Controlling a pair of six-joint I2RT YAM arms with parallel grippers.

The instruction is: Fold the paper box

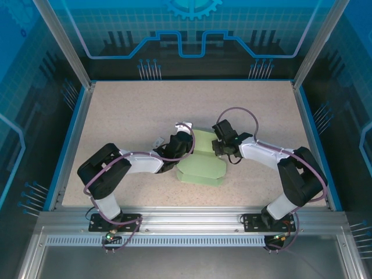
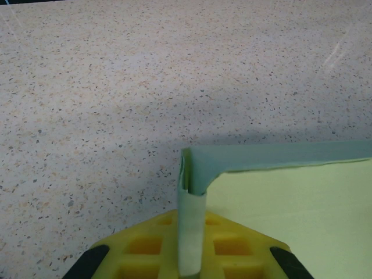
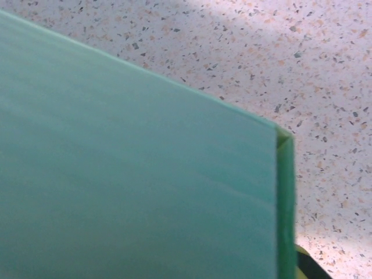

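The paper box [image 1: 200,165] lies about in the middle of the speckled table [image 1: 128,116]. It is half folded: one panel is raised at the far side and flat flaps point toward the near edge. The left gripper [image 1: 181,141] is at the left side of the box. From its wrist one sees the yellow pads [image 2: 145,244] pressed together on a thin upright strip of the card, at a corner. The right gripper [image 1: 220,145] is against the right side of the box. Whether its jaws are wide or narrow I cannot tell, because the green card stands close before its camera.
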